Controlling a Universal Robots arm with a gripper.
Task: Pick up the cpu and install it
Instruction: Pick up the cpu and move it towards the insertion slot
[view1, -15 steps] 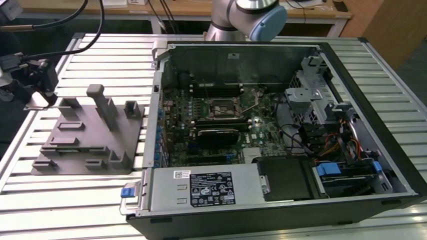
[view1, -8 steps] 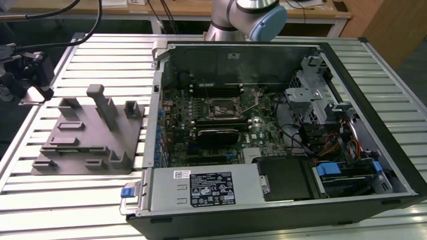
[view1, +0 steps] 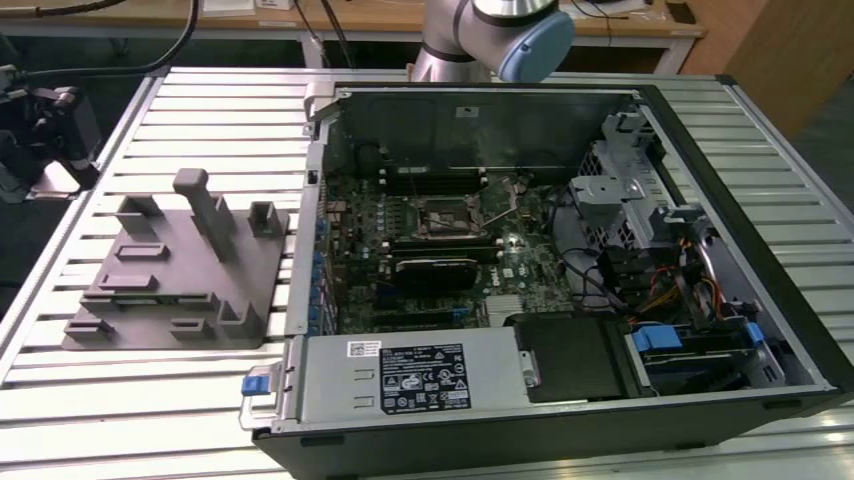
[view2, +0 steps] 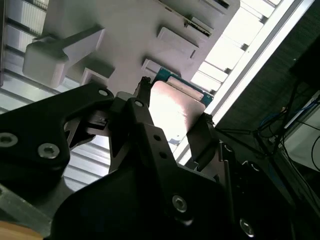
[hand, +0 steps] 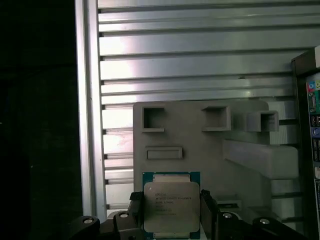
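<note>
Cpu (hand: 171, 210) is clamped by its side edges between the gripper's (hand: 170, 197) black fingers (hand: 136, 212), above the grey block (hand: 200, 145) on the slatted table (hand: 190, 55); the first wrist view shows its printed lid, the second wrist view a glare-washed one; the exterior view shows the open computer case (view1: 467, 120) beside the block.

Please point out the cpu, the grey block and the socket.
cpu (hand: 171, 207): first wrist view, middle of metal top.
grey block (view1: 187, 278): exterior view, flat base.
socket (view1: 447, 217): exterior view, its centre.
</note>
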